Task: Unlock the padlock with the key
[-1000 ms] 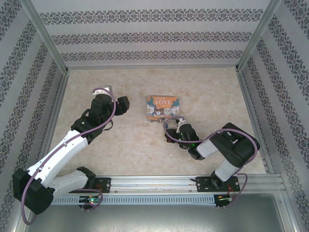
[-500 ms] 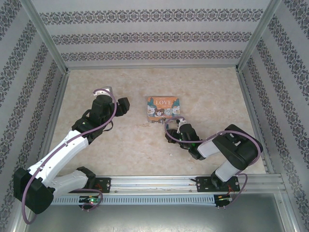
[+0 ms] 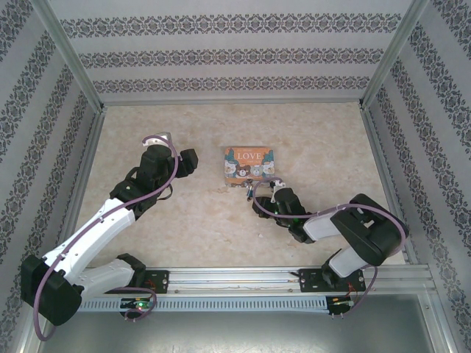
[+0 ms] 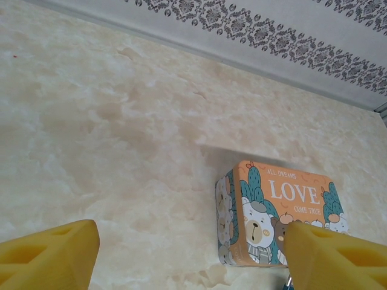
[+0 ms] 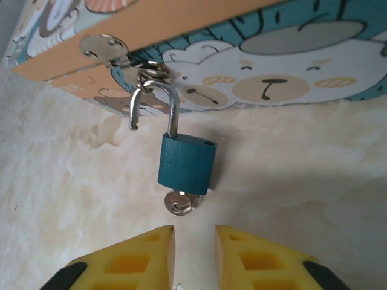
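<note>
Right wrist camera looks straight at the padlock (image 5: pixel 186 164), which hangs by its silver shackle (image 5: pixel 158 96) from a small ring on the front of the LOVE tin (image 5: pixel 290 66). The teal body lies on the marbled table (image 5: pixel 314 181) just in front of the tin. One leg of the shackle is out of the body and swung to the side, its free end in the air, and the empty hole shows on top of the body. The key (image 5: pixel 180 202) sits in the bottom of the lock with its round silver head sticking out toward the camera.

The right gripper (image 5: pixel 193 254) is just short of the key and touches nothing. Its two yellow fingers are slightly parted with nothing between them, and the key head lines up with the gap.

From the top external camera, the left gripper (image 3: pixel 188 158) hovers well to the left of the tin. The left wrist view shows its yellow fingers (image 4: pixel 51 260) spread wide and empty, with the tin ahead of them to the right.
</note>
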Controlling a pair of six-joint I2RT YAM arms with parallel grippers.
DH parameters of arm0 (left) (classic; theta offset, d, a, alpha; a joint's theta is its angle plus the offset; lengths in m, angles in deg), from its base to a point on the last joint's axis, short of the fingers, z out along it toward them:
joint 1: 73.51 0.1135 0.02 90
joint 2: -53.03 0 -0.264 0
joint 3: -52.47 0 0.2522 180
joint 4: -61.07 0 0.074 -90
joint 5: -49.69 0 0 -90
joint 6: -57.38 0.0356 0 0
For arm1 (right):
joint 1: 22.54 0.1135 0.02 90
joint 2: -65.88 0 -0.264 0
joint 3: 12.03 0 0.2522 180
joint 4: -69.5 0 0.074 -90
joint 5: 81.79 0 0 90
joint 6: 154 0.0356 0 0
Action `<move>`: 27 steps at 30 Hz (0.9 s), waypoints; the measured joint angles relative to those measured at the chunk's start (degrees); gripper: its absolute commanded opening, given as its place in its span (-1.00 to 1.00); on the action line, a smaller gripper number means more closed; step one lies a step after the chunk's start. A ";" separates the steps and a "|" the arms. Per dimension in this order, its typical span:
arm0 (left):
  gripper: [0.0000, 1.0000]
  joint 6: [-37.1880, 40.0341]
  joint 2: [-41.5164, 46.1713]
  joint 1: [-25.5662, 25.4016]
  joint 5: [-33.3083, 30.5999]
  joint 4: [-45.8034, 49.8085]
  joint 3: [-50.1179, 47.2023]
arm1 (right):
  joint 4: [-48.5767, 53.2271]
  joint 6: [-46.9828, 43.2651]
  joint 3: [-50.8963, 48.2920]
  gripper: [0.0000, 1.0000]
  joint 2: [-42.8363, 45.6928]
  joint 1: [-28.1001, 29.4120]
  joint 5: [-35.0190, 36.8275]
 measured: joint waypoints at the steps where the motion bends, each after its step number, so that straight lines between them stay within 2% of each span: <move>1: 0.61 0.00 0.00 0.00 -0.04 -0.02 0.00 | 0.35 -0.11 0.00 -0.42 0.55 -0.22 0.17; 6: 0.65 0.07 0.00 0.00 -0.13 -0.04 -0.04 | 3.23 -1.22 0.00 -0.15 3.69 -0.59 1.46; 12: 0.82 1.22 0.00 0.00 -0.42 -1.14 -0.50 | 9.11 -3.54 0.00 0.34 9.81 -1.36 3.82; 16: 0.96 2.43 0.02 0.00 -0.52 -2.80 -1.40 | 13.70 -5.81 0.02 0.74 15.10 -2.36 5.70; 19: 0.99 3.67 0.00 0.07 0.24 -3.58 -1.51 | 16.83 -7.13 0.07 0.97 19.04 -3.34 7.17; 27: 0.99 7.39 -3.74 1.60 5.14 -5.07 -0.37 | 24.61 -9.49 0.22 0.97 28.94 -6.73 9.62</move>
